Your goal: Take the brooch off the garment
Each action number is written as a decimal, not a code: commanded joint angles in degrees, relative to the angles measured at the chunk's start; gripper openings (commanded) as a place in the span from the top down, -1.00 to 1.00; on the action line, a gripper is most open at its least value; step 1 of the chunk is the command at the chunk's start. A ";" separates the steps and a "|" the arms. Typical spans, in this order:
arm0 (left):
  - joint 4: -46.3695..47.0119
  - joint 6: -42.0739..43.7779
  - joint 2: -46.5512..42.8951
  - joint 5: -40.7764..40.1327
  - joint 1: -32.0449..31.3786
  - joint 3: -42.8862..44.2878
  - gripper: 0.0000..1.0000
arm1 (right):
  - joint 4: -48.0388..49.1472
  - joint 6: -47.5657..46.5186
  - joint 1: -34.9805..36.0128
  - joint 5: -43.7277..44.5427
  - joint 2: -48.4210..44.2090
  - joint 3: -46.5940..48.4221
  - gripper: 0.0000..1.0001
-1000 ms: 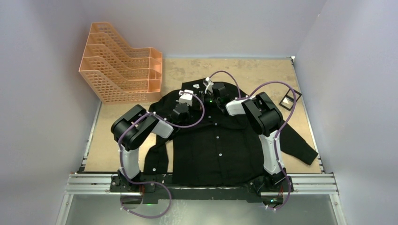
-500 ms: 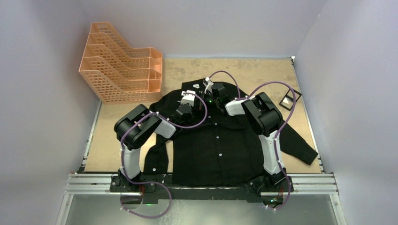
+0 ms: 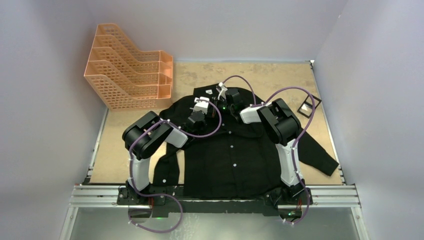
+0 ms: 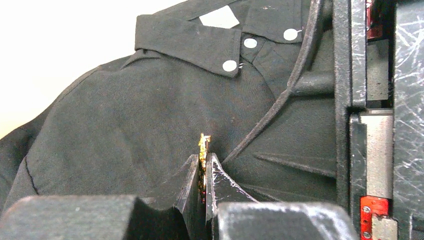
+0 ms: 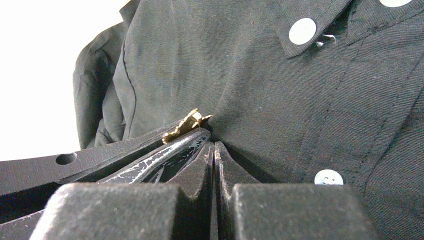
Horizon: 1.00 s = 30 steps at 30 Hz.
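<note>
High on shirt [image 3: 235,160], L gripper [image 4: 205,162] pinches brooch [image 4: 204,143]; R gripper [image 5: 213,146] clamps shirt just beside it. L arm [image 3: 150,137] edged right, then barely moved; brooch looks still attached, pull pending.

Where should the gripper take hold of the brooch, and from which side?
Grip the brooch by its thin edge, which stands up off the shirt, coming from the hem side toward the collar. The left gripper pinches it so; the right gripper pins cloth beside it.

brooch [image 4: 204,144] lower part hidden inside left tool [image 4: 204,161], garment [image 4: 125,120] cropped
</note>
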 commanded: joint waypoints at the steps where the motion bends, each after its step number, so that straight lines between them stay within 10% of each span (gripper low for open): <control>1: 2.52 0.71 -0.21 1.47 -0.14 -0.02 1.00 | 0.14 0.27 0.50 1.05 -1.45 -0.26 0.93; 30: 7.69 -3.88 -7.71 7.89 2.84 -7.57 0.75 | 2.42 2.95 0.13 -1.06 -0.79 -1.67 0.92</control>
